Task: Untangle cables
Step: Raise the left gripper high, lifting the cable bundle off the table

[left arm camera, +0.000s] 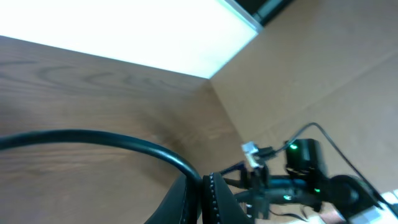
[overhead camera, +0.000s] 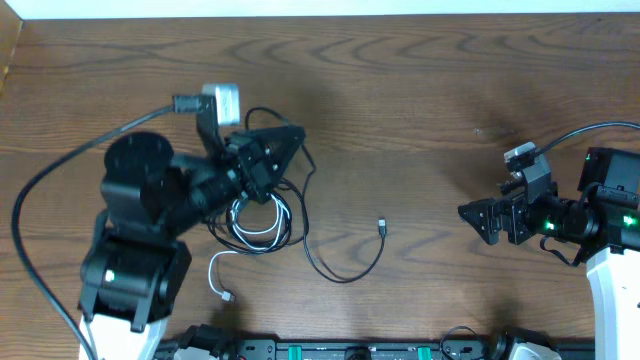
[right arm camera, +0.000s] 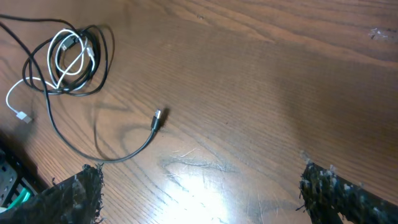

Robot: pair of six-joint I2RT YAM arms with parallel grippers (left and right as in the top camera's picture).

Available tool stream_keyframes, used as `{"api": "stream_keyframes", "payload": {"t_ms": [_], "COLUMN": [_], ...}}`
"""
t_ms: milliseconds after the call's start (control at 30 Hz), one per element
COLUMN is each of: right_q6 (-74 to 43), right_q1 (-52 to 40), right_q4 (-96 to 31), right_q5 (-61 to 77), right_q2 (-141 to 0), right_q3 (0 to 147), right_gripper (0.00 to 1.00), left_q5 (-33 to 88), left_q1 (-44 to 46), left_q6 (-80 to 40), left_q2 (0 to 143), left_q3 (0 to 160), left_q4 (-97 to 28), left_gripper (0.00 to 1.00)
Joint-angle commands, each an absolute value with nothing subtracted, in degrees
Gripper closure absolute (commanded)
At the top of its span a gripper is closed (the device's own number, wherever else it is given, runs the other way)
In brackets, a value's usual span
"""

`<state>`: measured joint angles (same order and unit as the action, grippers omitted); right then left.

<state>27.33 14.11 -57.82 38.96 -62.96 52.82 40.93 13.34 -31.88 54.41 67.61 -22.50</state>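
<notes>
The black cable [overhead camera: 345,275] and the white cable [overhead camera: 215,270] lie tangled in a coil [overhead camera: 255,220] on the wooden table at centre left. The black cable's plug [overhead camera: 382,228] lies loose to the right of the coil; the white plug [overhead camera: 228,297] lies below it. My left gripper [overhead camera: 290,135] is high above the coil. In the left wrist view its fingers [left arm camera: 204,186] are shut on the black cable [left arm camera: 93,135]. My right gripper [overhead camera: 480,220] is open and empty at the far right. The right wrist view shows the coil [right arm camera: 68,59], the black plug [right arm camera: 157,115] and the white plug [right arm camera: 23,116].
A thick black arm cable [overhead camera: 40,200] curves round the left arm's base. A rail with fittings [overhead camera: 350,350] runs along the table's front edge. The right arm [left arm camera: 292,180] shows in the left wrist view, with a pale wall behind it.
</notes>
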Motion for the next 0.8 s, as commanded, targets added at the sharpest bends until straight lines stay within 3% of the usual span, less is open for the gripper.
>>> {"api": "stream_keyframes", "payload": {"t_ms": [0, 467, 767], "right_q6": [27.9, 27.9, 35.0], "right_q1": [13.7, 13.7, 11.9], "right_q4": [-57.9, -57.8, -57.9], "right_q5": [39.4, 40.8, 58.7], "right_q2": [-63.0, -63.0, -63.0], "right_q3": [53.5, 53.5, 53.5], "right_gripper": [0.02, 0.01, 0.01], "left_q5": [48.4, 52.2, 51.9], "left_q1": [13.5, 13.5, 13.5], "left_q6": [-31.9, -31.5, -31.6], "left_q2": [57.9, 62.4, 62.4], "left_q3": [71.9, 81.8, 81.8], "left_q4": [-22.6, -22.6, -22.6], "left_gripper": [0.92, 0.92, 0.92]}}
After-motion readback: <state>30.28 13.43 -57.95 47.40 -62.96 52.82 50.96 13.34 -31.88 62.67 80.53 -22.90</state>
